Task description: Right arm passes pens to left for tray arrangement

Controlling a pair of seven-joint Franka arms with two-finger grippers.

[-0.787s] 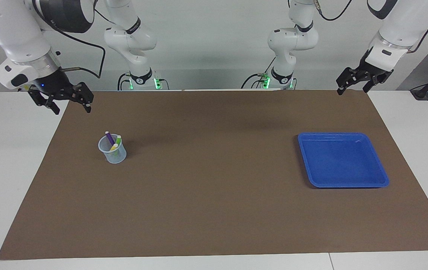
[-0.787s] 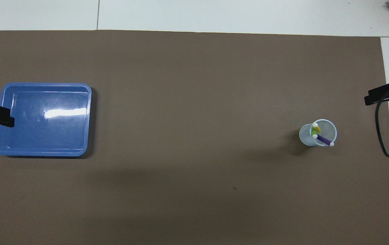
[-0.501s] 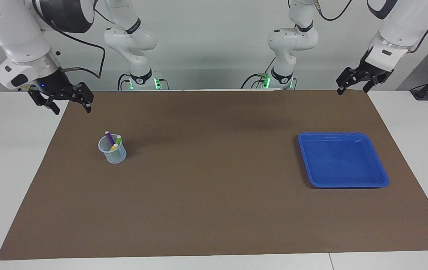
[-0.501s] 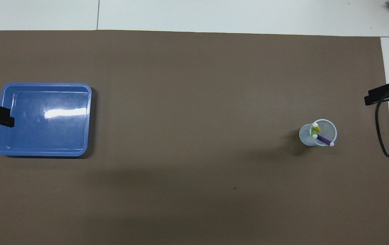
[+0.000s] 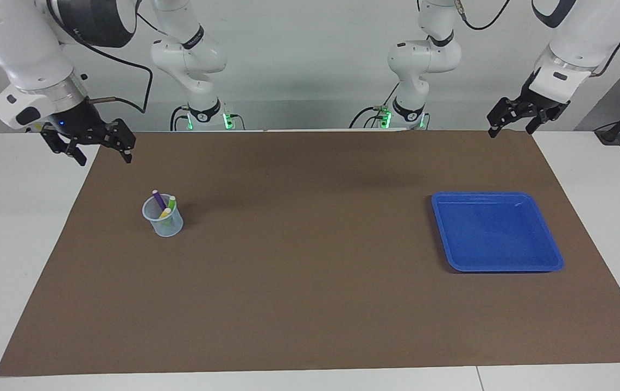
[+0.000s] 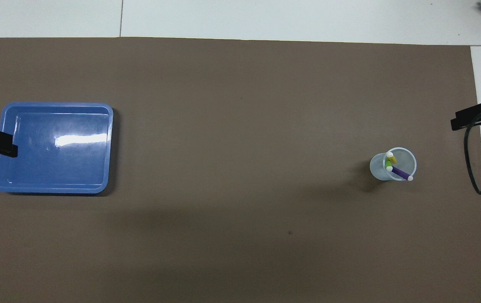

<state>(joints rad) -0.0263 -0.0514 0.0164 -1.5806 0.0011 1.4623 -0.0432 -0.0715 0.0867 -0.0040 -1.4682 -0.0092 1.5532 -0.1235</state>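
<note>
Both grippers, left (image 5: 509, 126) and right (image 5: 101, 149), hang unclenched (seemingly) over the mat's ends.

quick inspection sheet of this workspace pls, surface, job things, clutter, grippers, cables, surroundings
surface: brown mat on a white table.
job's things: yellow, purple and green pens stand in a translucent cup toward the right arm's end; blue tray toward the left arm's end holds nothing.
clutter: nothing seen.
grippers: right gripper open, raised over the mat's side edge near the cup; left gripper open, raised over the tray's outer edge; neither holds anything.
cables: black cable loops from the right arm's wrist.
surroundings: two further white arms at the table's edge, green lights at their bases.
</note>
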